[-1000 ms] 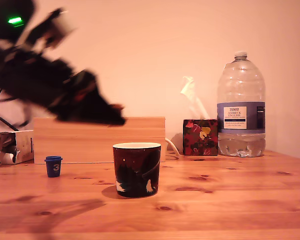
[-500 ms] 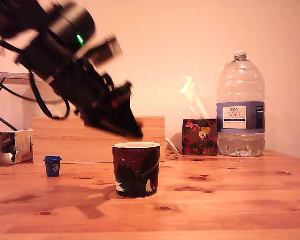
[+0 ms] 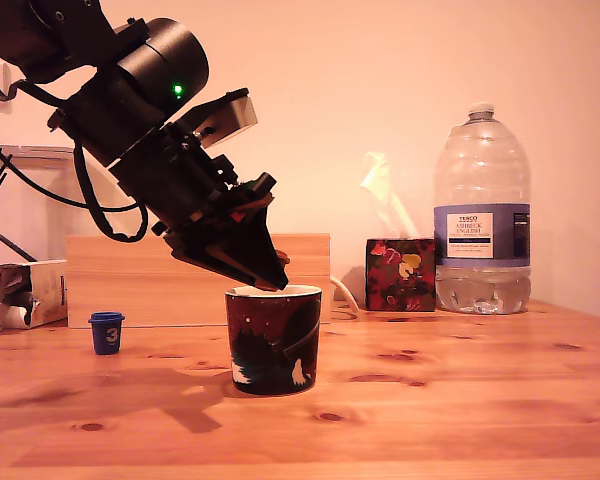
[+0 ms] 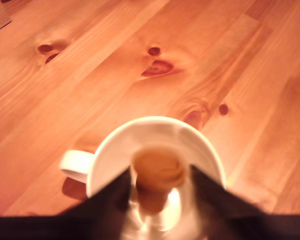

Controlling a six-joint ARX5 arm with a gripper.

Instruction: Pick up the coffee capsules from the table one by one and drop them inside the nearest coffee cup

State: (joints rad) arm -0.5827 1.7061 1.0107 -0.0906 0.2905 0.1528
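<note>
The gripper (image 3: 272, 277) is hanging right over the coffee cup (image 3: 273, 340), fingertips tilted down and just above the cream rim. From the wrist view, the brown capsule (image 4: 157, 176) is sitting between the two dark fingers (image 4: 112, 197), pinched on both sides, and it is hovering over the cup's pale inside (image 4: 155, 137). So the fingers are pressed onto that pod, not yet letting go.

In the exterior view the blue capsule (image 3: 107, 332), the one with the white "3", is standing upright on the wooden table (image 3: 460, 400), well apart from the cup at about nine o'clock from it. Nothing is touching it.

Reading the progress: the first pod looks carried and lined up, with only the release left, so I'd call this roughly the halfway mark at best. Whether anything is already lying in the cup, I cannot tell; the held pod and the fingers are blocking the bottom. Still to do, as I judge it: drop the brown one, then fetch the blue one and bring it across to the same cup.
</note>
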